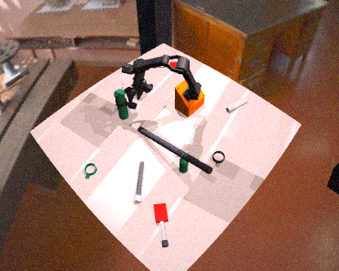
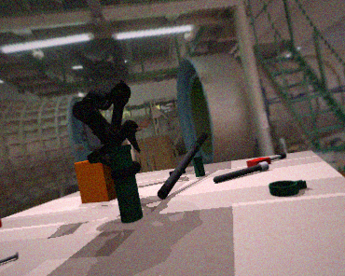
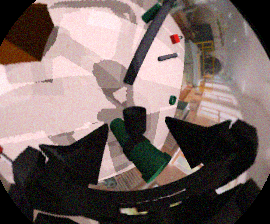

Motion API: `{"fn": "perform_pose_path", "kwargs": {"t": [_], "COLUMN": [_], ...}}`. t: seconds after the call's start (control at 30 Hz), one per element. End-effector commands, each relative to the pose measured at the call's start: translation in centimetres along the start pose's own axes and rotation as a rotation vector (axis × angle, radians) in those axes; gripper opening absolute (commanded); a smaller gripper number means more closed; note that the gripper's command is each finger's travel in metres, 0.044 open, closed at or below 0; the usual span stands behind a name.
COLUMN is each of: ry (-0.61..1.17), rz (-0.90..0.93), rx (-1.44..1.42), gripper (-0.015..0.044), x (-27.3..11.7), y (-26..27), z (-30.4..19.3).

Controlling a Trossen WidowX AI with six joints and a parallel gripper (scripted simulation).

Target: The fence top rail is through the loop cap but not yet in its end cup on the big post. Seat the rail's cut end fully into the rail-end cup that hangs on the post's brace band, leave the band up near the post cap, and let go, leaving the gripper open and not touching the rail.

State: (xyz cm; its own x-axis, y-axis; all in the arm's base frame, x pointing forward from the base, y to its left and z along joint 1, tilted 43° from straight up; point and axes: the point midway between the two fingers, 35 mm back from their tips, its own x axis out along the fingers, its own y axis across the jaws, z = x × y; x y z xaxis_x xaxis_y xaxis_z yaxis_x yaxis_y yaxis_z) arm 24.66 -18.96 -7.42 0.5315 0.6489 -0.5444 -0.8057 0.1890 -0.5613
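Note:
The big green post [image 1: 123, 111] [image 2: 130, 205] [image 3: 153, 162] stands upright. Its dark band carries the black rail-end cup [image 1: 132, 105] [image 3: 135, 120] on the side, with the mouth empty. The long dark rail [image 1: 169, 147] [image 2: 182, 169] [image 3: 148, 42] slants across the small green post [image 1: 183, 166] [image 2: 200, 168]. Its near end is low and apart from the cup; its far end is higher. The loop cap is hard to make out. My gripper [image 1: 136, 95] is open, close to the big post's upper part. In the wrist view the cup shows between the fingertips. I cannot tell whether they touch anything.
The orange block [image 1: 186, 102] [image 2: 93, 184] [image 3: 28, 37] is at the arm's base. A green ring [image 1: 91, 169] [image 2: 284, 188], a black ring [image 1: 219, 157], a grey rod [image 1: 140, 180] [image 2: 236, 173], a red-headed tool [image 1: 160, 212] and a pale rod [image 1: 236, 106] lie about.

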Motion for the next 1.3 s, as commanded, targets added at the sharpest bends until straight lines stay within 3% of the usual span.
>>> {"fn": "perform_pose_path", "kwargs": {"t": [0.0, 1.03, 1.27], "ry": [-0.006, -0.013, -0.013], "rz": [-0.003, -0.008, -0.008], "rx": [0.009, 0.008, 0.008], "gripper": [0.0440, 0.0440, 0.0256], "x": [0.7, 5.7, 5.7], "y": [0.1, 0.1, 0.1], "z": [0.2, 0.5, 0.5]}}
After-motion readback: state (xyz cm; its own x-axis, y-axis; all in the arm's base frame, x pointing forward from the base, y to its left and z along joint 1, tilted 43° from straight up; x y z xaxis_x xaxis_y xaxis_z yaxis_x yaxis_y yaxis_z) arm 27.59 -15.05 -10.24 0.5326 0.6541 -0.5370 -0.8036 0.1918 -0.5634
